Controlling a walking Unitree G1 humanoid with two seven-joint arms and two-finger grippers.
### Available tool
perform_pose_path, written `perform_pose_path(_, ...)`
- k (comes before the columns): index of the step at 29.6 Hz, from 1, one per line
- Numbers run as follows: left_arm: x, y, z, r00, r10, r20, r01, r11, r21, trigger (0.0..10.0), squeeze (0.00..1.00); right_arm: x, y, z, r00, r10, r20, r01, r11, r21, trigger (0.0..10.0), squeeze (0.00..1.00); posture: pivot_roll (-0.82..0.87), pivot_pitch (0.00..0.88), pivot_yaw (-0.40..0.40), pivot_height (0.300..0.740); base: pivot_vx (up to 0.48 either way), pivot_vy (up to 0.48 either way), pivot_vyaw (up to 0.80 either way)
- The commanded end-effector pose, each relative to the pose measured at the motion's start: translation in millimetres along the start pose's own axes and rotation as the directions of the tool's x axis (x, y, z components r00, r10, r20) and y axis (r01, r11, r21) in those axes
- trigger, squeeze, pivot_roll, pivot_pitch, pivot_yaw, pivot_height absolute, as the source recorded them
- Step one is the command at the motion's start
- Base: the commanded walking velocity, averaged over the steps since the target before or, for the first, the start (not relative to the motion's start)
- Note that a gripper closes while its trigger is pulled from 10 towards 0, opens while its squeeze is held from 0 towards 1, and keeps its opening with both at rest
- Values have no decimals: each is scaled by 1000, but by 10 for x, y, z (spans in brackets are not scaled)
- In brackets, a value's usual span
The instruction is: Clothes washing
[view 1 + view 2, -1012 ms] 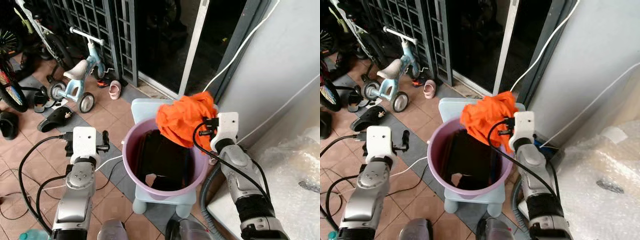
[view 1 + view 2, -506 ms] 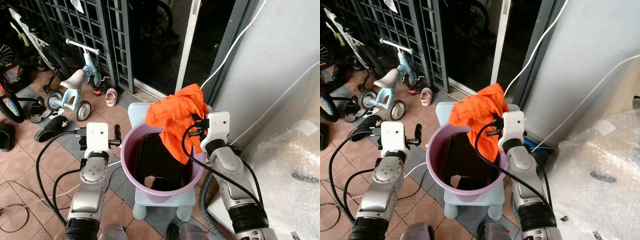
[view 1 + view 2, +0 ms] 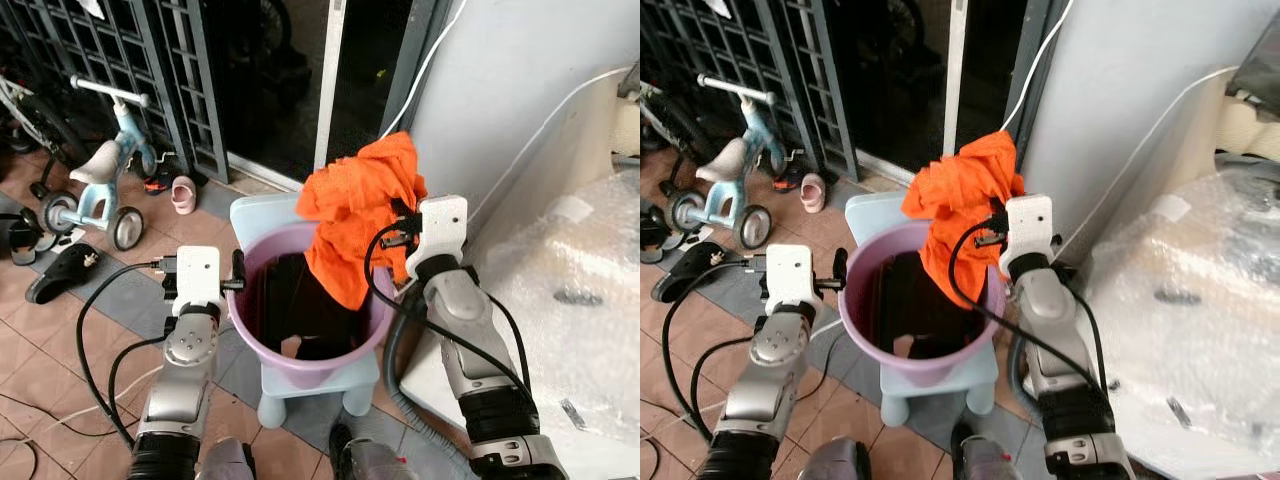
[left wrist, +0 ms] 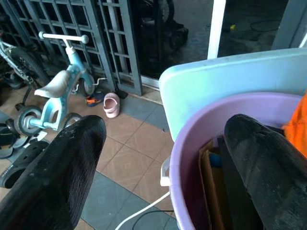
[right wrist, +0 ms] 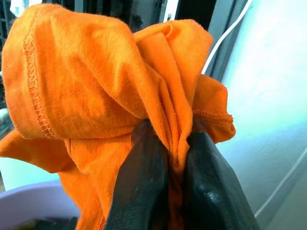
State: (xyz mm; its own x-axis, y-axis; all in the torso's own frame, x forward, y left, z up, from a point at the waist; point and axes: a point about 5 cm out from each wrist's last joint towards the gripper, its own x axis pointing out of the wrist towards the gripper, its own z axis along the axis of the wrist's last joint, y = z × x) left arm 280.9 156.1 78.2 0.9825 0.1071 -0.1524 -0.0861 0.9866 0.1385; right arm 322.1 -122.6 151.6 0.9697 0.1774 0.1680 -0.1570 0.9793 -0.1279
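An orange garment (image 3: 355, 215) hangs bunched over the far right rim of a purple basin (image 3: 300, 362). My right gripper (image 5: 175, 158) is shut on its folds, and the cloth's lower end dangles into the basin. The basin stands on a pale blue stool (image 3: 262, 212) and holds dark clothing (image 3: 290, 300). My left gripper (image 4: 168, 143) is open, level with the basin's left rim, with one finger (image 4: 259, 163) over the basin and the other finger (image 4: 57, 167) outside it.
A bubble-wrapped white appliance (image 3: 560, 290) fills the right side, against a grey wall with white cables (image 3: 520, 140). A grey hose (image 3: 398, 390) runs down beside the stool. A child's tricycle (image 3: 95, 170), a pink shoe (image 3: 183, 193) and a black sandal (image 3: 62, 272) lie on the tiles to the left, by a metal grille (image 3: 150, 60).
The view has swung to the right, bringing more of the wrapped appliance in. My right gripper has raised the orange garment higher above the basin. My left gripper has come up to the basin's left rim.
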Motion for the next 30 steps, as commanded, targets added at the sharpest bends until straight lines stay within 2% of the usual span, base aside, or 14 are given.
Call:
perform_pose_path(1,11,-35,14,1000,-11,7,11,1000,-4,10000,0,11,-27,68,999,-8,35,9,1000,-7,10000,0,-2,0,-28,740,-259,0,-788)
perform_pose_path(8,18,-41,9,1000,-8,10,8,1000,-8,10000,0,-14,5,47,999,4,35,-4,1000,-13,10000,0,-2,0,-28,740,-260,0,-74)
perform_pose_path(14,18,-60,63,998,-44,46,45,999,-24,10000,0,-6,24,63,999,1,39,-1,1000,-22,10000,0,0,0,-23,740,0,0,0)
perform_pose_path(21,18,-65,56,997,-62,44,63,997,-38,10000,0,-4,-16,75,998,-33,46,35,998,-56,10000,0,-6,0,-20,740,0,-126,-800)
perform_pose_path(30,22,-71,50,997,-72,40,74,996,-49,10000,0,29,-74,104,997,-51,55,55,996,-69,10000,0,-13,0,-14,740,0,-445,-800)
